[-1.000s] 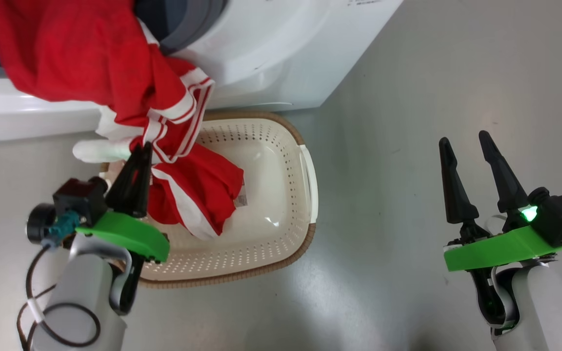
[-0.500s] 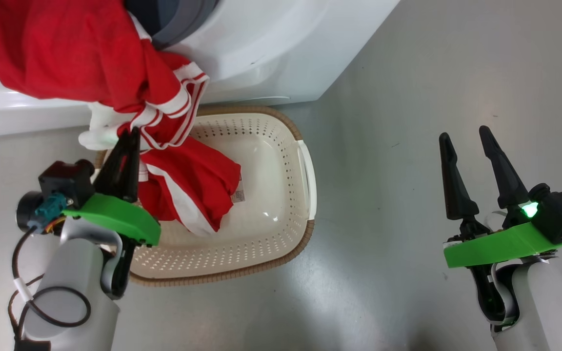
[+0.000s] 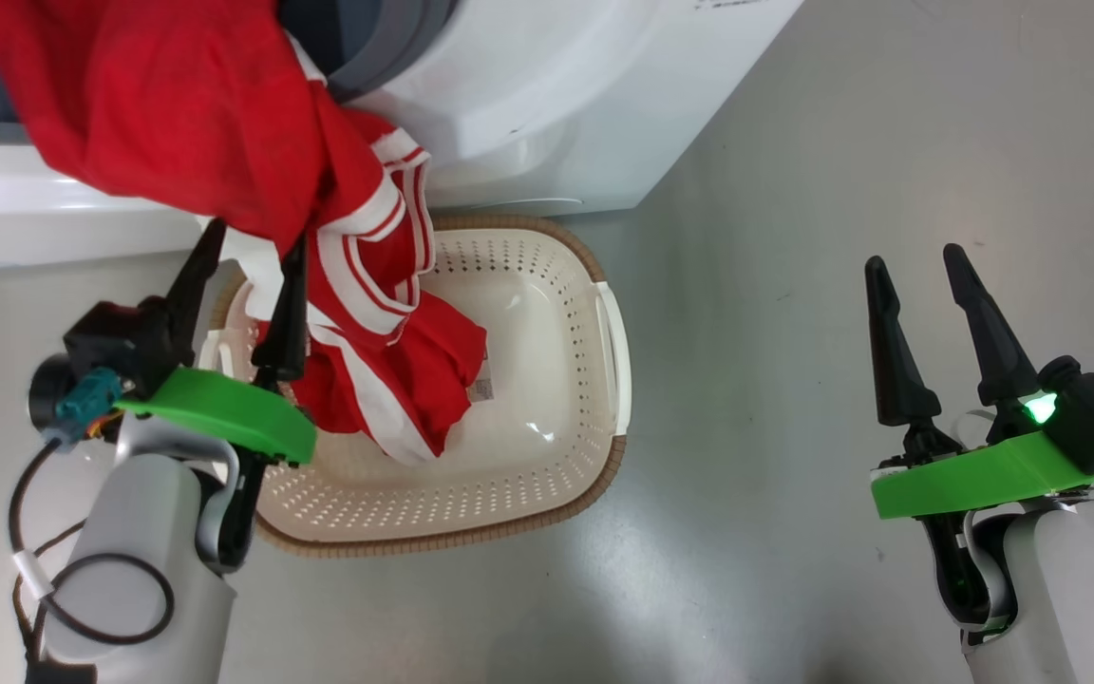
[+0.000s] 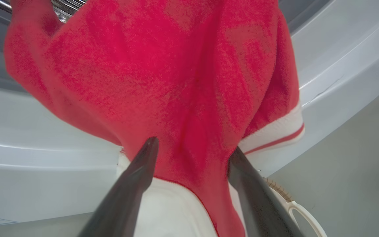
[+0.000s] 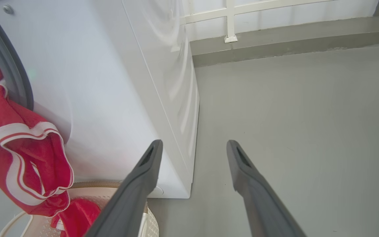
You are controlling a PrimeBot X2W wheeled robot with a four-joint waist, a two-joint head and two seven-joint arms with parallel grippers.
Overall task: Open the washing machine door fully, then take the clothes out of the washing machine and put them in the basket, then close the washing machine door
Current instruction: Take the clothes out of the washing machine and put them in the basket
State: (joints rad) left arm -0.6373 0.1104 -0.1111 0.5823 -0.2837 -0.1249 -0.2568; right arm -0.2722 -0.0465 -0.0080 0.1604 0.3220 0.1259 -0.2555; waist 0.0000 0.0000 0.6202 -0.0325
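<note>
The red and white clothes (image 3: 177,114) hang out of the washing machine (image 3: 547,85) opening, and their lower end lies in the cream basket (image 3: 547,285) below it. My left gripper (image 3: 257,233) is open at the basket's left side, its fingers standing either side of the hanging fabric (image 4: 163,72). Whether the fingers touch the cloth I cannot tell. My right gripper (image 3: 914,256) is open over bare floor, far right of the basket, holding nothing. In the right wrist view the clothes (image 5: 21,154) drape past the grey gasket (image 5: 12,75). The washing machine door is out of view.
The basket stands on the grey floor (image 3: 794,190), tight against the washer's front, with its white handle (image 3: 615,351) toward my right arm. A low wall ledge (image 5: 291,42) runs behind the washer's side panel (image 5: 163,65).
My left gripper has gone from shut on the red and white fabric to open, and the striped part has dropped lower toward the basket. The head view shifted slightly; the right arm has kept still.
</note>
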